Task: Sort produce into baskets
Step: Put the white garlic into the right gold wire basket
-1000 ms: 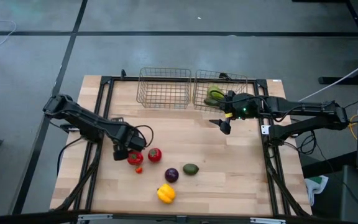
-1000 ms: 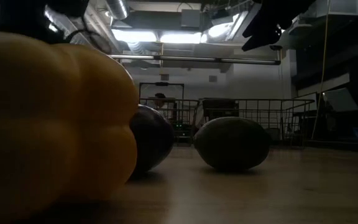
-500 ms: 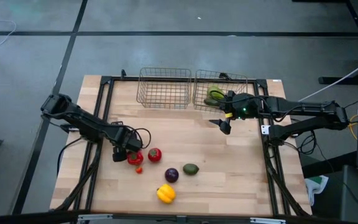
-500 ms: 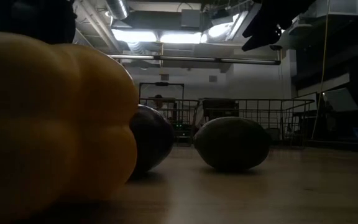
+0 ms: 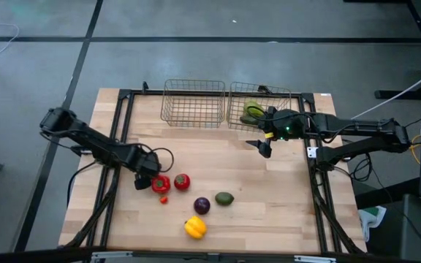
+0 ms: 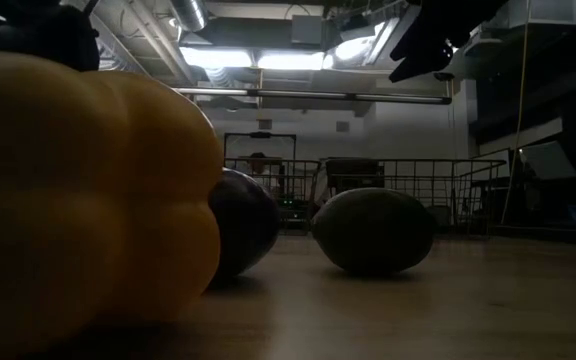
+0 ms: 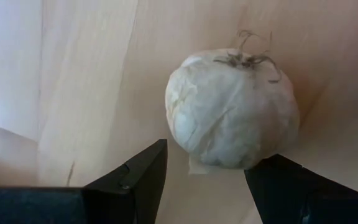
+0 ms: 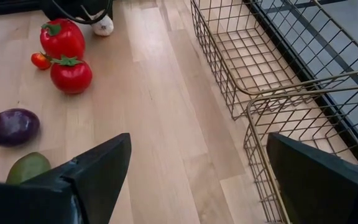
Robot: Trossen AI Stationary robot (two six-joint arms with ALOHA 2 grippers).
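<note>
While the left gripper [image 7: 207, 180] straddles a white garlic bulb [image 7: 232, 109] on the bench [image 5: 283, 212], its fingers are half-spread, not yet pinching. Waiting by the baskets [image 5: 194, 103], the right gripper [image 5: 262, 146] hangs spread wide, empty.

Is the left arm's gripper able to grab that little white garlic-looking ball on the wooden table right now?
Probably yes. The left gripper is open and low, with the small white round bulb sitting on the table just ahead of its two dark fingers, and nothing stands between them.
</note>
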